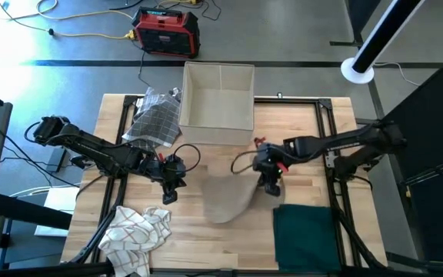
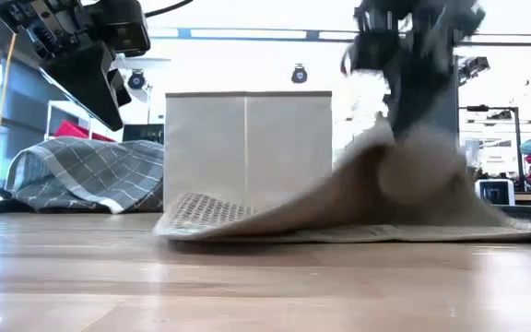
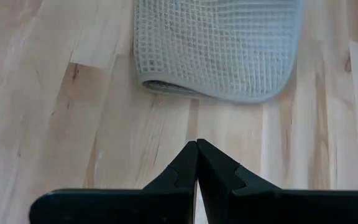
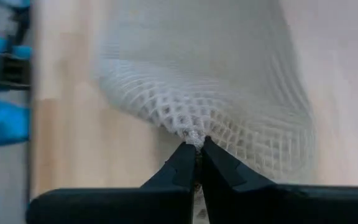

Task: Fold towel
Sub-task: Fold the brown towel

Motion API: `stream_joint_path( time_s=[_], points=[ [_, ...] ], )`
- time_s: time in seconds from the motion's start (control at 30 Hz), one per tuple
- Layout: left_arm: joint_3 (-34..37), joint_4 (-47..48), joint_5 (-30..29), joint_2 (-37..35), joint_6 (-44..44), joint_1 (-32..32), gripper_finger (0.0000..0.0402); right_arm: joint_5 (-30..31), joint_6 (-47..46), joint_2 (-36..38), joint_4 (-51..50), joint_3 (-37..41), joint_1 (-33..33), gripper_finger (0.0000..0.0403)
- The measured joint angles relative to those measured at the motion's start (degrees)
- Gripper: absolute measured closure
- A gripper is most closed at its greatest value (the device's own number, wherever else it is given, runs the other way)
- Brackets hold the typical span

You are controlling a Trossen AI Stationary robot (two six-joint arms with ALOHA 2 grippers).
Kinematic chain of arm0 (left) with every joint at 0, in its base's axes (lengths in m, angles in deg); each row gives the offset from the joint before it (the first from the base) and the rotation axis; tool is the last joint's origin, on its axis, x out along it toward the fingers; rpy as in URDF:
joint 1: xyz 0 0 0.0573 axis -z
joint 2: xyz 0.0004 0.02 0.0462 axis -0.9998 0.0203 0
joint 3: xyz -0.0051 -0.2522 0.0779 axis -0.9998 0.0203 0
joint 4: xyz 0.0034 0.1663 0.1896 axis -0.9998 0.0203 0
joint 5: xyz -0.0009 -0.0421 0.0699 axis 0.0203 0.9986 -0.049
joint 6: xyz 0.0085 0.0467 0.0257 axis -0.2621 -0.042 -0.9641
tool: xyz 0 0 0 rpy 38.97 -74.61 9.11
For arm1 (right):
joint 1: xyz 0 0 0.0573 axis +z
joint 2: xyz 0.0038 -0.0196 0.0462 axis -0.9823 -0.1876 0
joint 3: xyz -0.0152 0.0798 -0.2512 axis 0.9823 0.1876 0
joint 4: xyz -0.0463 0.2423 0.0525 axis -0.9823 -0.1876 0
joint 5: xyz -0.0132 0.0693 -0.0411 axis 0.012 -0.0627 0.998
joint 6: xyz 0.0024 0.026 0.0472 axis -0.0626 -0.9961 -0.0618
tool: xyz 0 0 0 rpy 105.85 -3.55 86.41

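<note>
Pinching a raised fold of the beige waffle-weave towel, the right gripper has its fingers closed on the cloth just in front of the open fabric bin. The towel's remainder lies flat on the wooden table, below the bin. Left gripper hangs over bare wood beside the towel's left edge, fingers pressed together, grasping nothing. Grey checked cloth lies left of the bin; dark green towel and white checked cloth lie nearer the front edge.
</note>
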Motion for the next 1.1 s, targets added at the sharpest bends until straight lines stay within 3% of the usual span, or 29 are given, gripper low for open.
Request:
stream_joint_path(
  time_s=[0.17, 0.33, 0.43, 0.57, 0.87, 1.0, 1.1],
  points=[
    [0.0, -0.13, -0.01, 0.0, 1.98, 0.35, 0.0401, 3.72, -6.88, -0.04, 6.15, 5.93, -5.48, 0.0402],
    [0.0, -0.43, 0.0, 0.0, 1.99, 0.37, 0.0401, 15.03, -14.03, -0.02, 6.01, 3.61, -9.13, 0.0402],
    [0.0, -0.43, 0.0, 0.0, 1.99, 0.35, 0.0401, 14.18, -14.69, -0.02, 3.78, 1.2, -11.87, 0.0391],
    [0.0, -0.48, -0.02, 0.0, 1.99, 0.35, 0.0401, 12.25, -14.1, 0.01, -3.35, -2.7, -14.28, 0.0347],
    [0.0, -1.19, -0.13, 0.0, 1.96, 0.35, 0.0401, 19.69, -3.43, 0.01, -26.68, -14.52, -15.28, 0.0224],
    [0.0, -1.21, -0.42, 0.0, 1.96, 0.35, 0.0401, 18.92, -2.14, 0.41, -37.53, -17.99, -13.34, 0.0205],
    [0.0, -1.24, -0.67, 0.0, 1.99, 0.34, 0.0401, 15.04, -1.91, 1.5, -42.09, -15.55, -10.22, 0.0206]
  ],
)
